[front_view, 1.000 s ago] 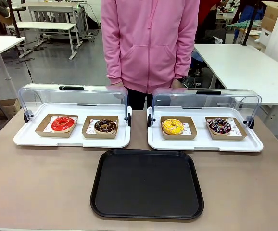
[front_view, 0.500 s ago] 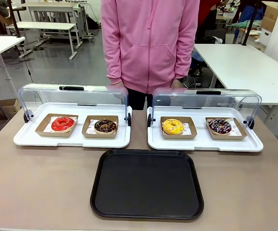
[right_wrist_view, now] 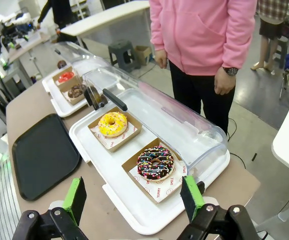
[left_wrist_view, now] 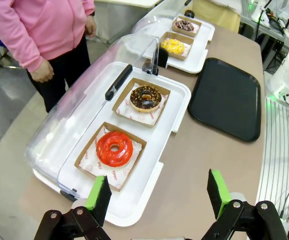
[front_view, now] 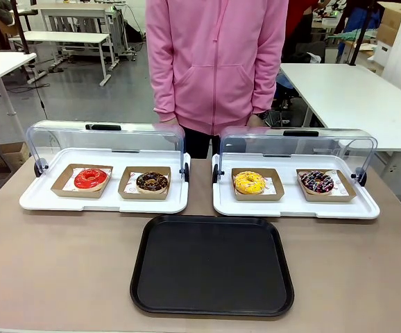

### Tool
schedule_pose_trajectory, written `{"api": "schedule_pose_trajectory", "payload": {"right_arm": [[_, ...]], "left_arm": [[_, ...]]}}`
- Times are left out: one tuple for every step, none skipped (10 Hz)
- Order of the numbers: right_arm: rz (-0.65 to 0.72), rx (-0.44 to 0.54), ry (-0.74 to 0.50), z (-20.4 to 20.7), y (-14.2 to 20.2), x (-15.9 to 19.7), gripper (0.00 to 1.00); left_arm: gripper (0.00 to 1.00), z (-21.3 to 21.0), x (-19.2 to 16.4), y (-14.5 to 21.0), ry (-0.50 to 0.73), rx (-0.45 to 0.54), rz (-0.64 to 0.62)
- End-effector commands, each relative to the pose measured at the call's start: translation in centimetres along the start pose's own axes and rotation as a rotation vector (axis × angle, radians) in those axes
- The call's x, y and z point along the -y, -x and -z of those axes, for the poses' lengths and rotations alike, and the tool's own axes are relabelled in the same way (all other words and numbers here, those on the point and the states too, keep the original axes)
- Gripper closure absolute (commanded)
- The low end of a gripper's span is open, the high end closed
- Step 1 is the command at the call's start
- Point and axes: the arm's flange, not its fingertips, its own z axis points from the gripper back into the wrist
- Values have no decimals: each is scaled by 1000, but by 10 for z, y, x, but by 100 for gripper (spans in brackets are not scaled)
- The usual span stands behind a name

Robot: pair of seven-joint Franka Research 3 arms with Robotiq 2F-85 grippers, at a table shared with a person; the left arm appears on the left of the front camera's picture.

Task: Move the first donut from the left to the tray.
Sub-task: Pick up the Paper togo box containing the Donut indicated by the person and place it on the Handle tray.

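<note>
- Front view: the red donut point(front_view: 91, 178) sits on white paper in a brown box point(front_view: 60, 185), at the left end of the left white tray point(front_view: 103, 204).
- That tray's clear lid point(front_view: 107, 139) is swung back toward the far side, so the donut lies uncovered.
- A chocolate donut point(front_view: 151, 182) in its own box lies just to the right of it on the same white tray.
- The right white tray point(front_view: 294, 208), lid also swung back, carries a yellow donut point(front_view: 249, 182) and a sprinkled donut point(front_view: 317, 182), each boxed.
- The black tray point(front_view: 212, 267) lies flat on the table point(front_view: 55, 270), just in front of the two white trays and centred on the gap between them. The red donut is not yet on it.
- A person point(front_view: 218, 62) in a pink top stands at the far side, behind that gap, arms down.
- Left wrist view: the left gripper point(left_wrist_view: 159, 192) hangs over the table's left end, fingers spread as wide as they go and nothing between them. The red donut lies beyond the fingertips, nearer the left finger, well apart from both pads.
- Right wrist view: the right gripper point(right_wrist_view: 133, 197) hangs over the right end of the table, fingers likewise spread wide and empty. The sprinkled donut is the nearest thing beyond them, untouched.
</note>
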Motion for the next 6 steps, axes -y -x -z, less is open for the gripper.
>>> {"api": "schedule_pose_trajectory", "payload": {"right_arm": [[-6, 8, -4, -2, -2, -3, 0], [-6, 8, -4, -2, -2, -3, 0], [-6, 8, -4, -2, -2, -3, 0], [-6, 8, -4, -2, -2, -3, 0], [-6, 8, -4, -2, -2, -3, 0], [-6, 8, -4, -2, -2, -3, 0]], "left_arm": [[0, -1, 1, -2, 1, 6, 9], [0, -1, 1, -2, 1, 6, 9], [0, -1, 1, -2, 1, 6, 9], [0, -1, 1, -2, 1, 6, 9], [0, -1, 1, -2, 1, 6, 9], [0, -1, 1, -2, 1, 6, 9]]}}
